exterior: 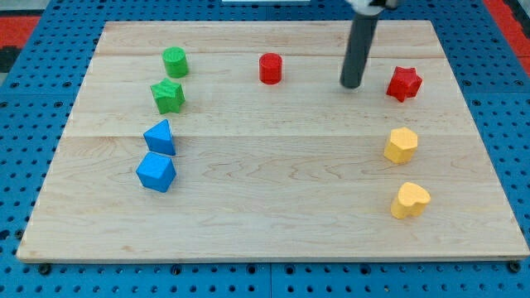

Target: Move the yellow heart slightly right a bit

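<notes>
The yellow heart (410, 200) lies on the wooden board (273, 215) near the view's lower right. A second yellow block (401, 146), roughly hexagonal, sits just above it. My tip (351, 85) stands at the view's upper right of centre, well above and to the left of the yellow heart, touching no block. It is between the red cylinder (271, 68) on its left and the red star (404, 84) on its right.
On the view's left are a green cylinder (175, 62), a green star (168, 96), a blue triangular block (161, 137) and a blue cube (156, 172). The board's right edge runs close past the yellow blocks. A blue pegboard (25, 165) surrounds the board.
</notes>
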`<state>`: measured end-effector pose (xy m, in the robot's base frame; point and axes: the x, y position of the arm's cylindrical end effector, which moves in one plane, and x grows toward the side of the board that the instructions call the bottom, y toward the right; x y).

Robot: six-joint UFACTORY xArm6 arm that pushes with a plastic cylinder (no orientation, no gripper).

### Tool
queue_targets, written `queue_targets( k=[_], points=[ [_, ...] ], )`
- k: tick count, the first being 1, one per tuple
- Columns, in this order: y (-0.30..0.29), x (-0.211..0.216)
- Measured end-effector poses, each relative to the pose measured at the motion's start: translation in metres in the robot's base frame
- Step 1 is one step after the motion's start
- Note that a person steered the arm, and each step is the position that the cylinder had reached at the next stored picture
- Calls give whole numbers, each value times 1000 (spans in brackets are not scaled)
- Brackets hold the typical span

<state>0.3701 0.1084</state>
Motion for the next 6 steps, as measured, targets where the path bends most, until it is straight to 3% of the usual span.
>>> queue_targets(
  k=[1, 2, 3, 5, 6],
  points=[
    [-40, 65],
    [-41, 120],
    [22, 176],
    [35, 179],
    [-1, 126]
  ],
)
